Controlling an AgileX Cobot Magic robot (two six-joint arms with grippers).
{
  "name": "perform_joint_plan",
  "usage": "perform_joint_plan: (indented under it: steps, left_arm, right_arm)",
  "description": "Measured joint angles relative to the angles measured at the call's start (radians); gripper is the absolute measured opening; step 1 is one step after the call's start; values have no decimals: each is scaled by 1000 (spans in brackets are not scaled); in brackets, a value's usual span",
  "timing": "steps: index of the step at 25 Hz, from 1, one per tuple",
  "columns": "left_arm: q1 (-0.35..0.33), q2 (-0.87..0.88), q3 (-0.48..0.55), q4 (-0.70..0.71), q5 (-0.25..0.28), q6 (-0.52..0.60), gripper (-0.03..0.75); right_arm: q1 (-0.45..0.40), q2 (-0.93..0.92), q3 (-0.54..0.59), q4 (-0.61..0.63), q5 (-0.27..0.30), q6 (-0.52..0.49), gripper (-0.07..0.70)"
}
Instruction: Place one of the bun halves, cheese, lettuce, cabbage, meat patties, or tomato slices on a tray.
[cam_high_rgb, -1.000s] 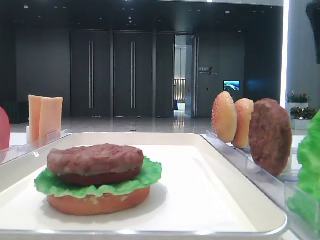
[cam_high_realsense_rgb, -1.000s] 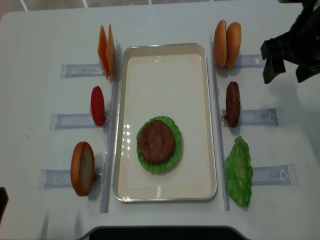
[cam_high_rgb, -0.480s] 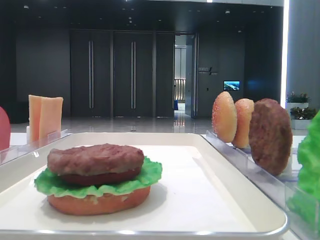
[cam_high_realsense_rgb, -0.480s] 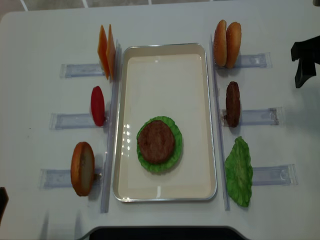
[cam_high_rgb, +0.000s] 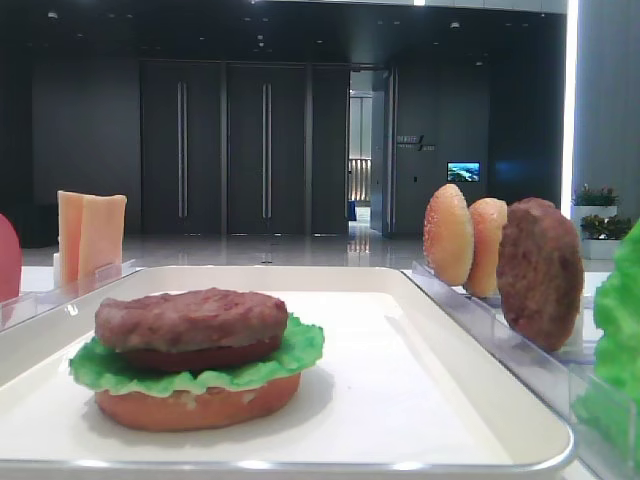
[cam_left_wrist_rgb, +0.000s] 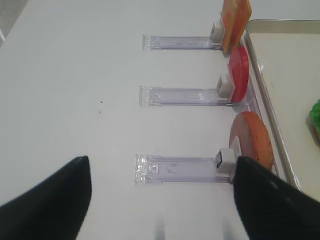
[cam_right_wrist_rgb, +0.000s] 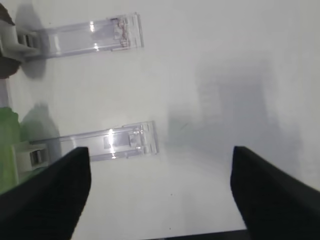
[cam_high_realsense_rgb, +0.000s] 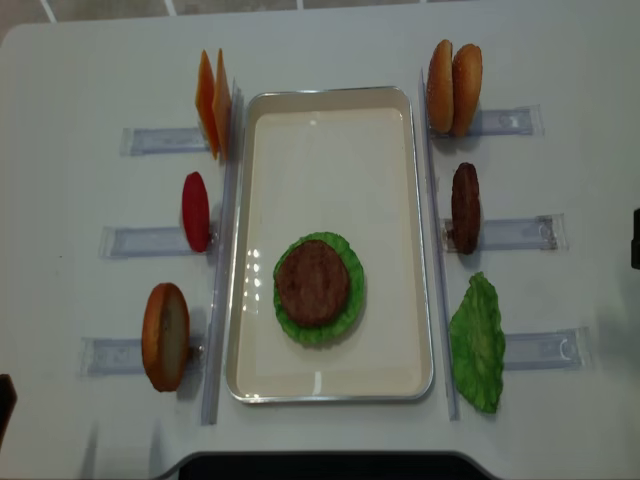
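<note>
Tray (cam_high_realsense_rgb: 330, 385) sat at the middle of the white table (cam_high_realsense_rgb: 80, 60), long side running front to back. You had a stack on its near half: bottom bun half (cam_high_rgb: 195, 405), lettuce (cam_high_realsense_rgb: 345, 250), a tomato slice, then a meat patty (cam_high_realsense_rgb: 313, 282) on top.

Along the table's left side, clear holder racks (cam_left_wrist_rgb: 175, 167) carried upright cheese slices (cam_high_realsense_rgb: 212, 100), a tomato slice (cam_high_realsense_rgb: 195, 210) and another bun half (cam_high_realsense_rgb: 165, 335). Along the right side stood two seeded bun halves (cam_high_realsense_rgb: 453, 85), a second meat patty (cam_high_realsense_rgb: 465, 207) and a spare lettuce leaf (cam_high_realsense_rgb: 477, 345).

Your right gripper (cam_right_wrist_rgb: 160, 190) hung over bare table by the right edge, jaws spread wide, nothing between them. Your left gripper (cam_left_wrist_rgb: 160, 200) hovered over the near left racks, jaws likewise wide and empty.
</note>
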Motion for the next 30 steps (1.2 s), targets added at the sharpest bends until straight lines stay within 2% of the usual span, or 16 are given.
perform_joint_plan:
  steps: [5, 12, 20, 25, 30]
  left_arm:
    - [0, 0, 0, 0, 0, 0, 692]
    - [0, 0, 0, 0, 0, 0, 692]
    - [0, 0, 0, 0, 0, 0, 692]
    - [0, 0, 0, 0, 0, 0, 692]
    - [0, 0, 0, 0, 0, 0, 692]
  right_arm:
    - [0, -333, 151, -4, -68, 0, 547]
    - [0, -638, 241, -29, -81, 0, 547]
    - [0, -808, 244, -29, -73, 0, 547]
    - [0, -849, 255, -30, -10, 0, 547]
    - [0, -850, 266, -30, 16, 0, 547]
